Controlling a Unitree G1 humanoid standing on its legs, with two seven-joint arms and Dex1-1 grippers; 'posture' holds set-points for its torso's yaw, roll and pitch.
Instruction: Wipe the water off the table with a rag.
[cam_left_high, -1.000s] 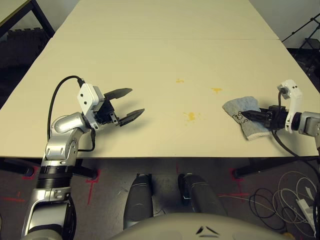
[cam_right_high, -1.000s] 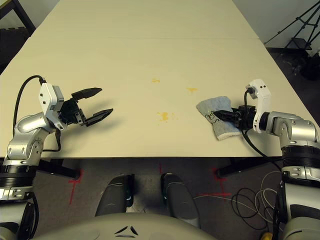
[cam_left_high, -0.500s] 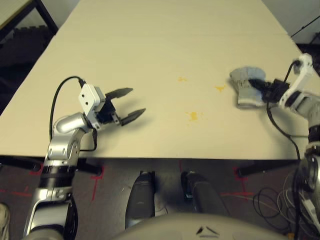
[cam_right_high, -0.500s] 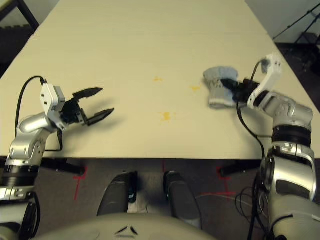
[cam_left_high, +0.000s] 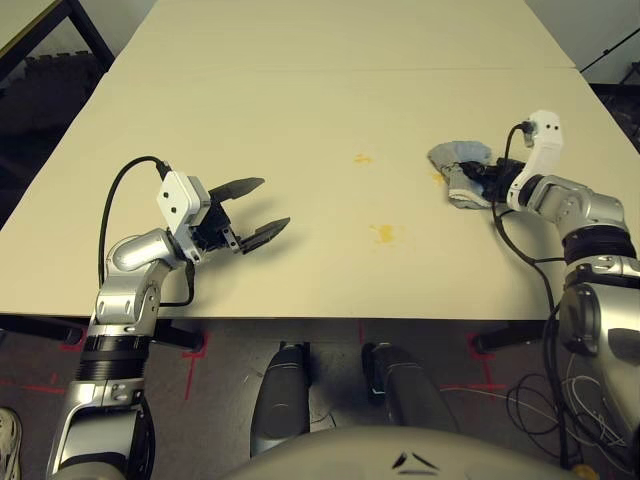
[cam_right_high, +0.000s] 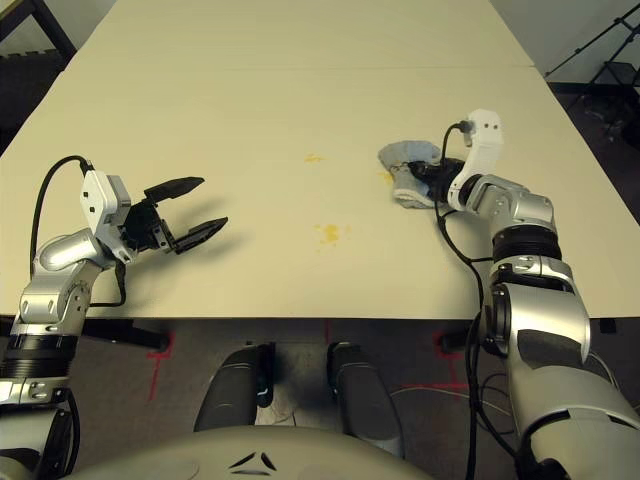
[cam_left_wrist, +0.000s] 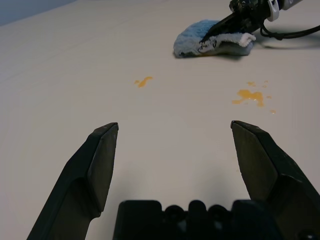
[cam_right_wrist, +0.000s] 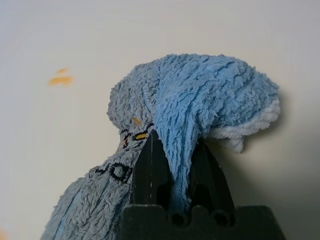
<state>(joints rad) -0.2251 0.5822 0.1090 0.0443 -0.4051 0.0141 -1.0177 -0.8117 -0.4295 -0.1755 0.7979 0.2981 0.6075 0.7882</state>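
The pale beige table (cam_left_high: 300, 120) stretches away from the robot, a thin seam (cam_left_high: 350, 69) crossing its smooth top; a dark metal leg (cam_left_high: 180, 336) stands beneath its near edge. The wiping looks barely begun, with most of the job left; three patches of yellow-orange water remain visible: the broadest (cam_left_high: 383, 233), with small specks around it, lies nearest the robot, a smaller one (cam_left_high: 362, 159) lies farther out, and another (cam_right_high: 387, 177) peeks out just beside the rag (cam_left_high: 445, 155), perhaps partly covered by it.

The rag is at the robot's right, over the table beyond the broadest patch; the right gripper (cam_right_wrist: 177, 137) is closed on it, pinching a raised fold between its two black fingers; whether the cloth presses flat all along its underside cannot be told. The left gripper (cam_left_high: 277, 201) is spread open and empty, well apart from the rag.

The rag is fluffy terry, grey on one face and light blue on the other, bunched and folded over itself; a whitish edge curls out beneath the blue part; black printed lines run near the grip, with small orange touches among them, whether print or soaked-up liquid being unclear.
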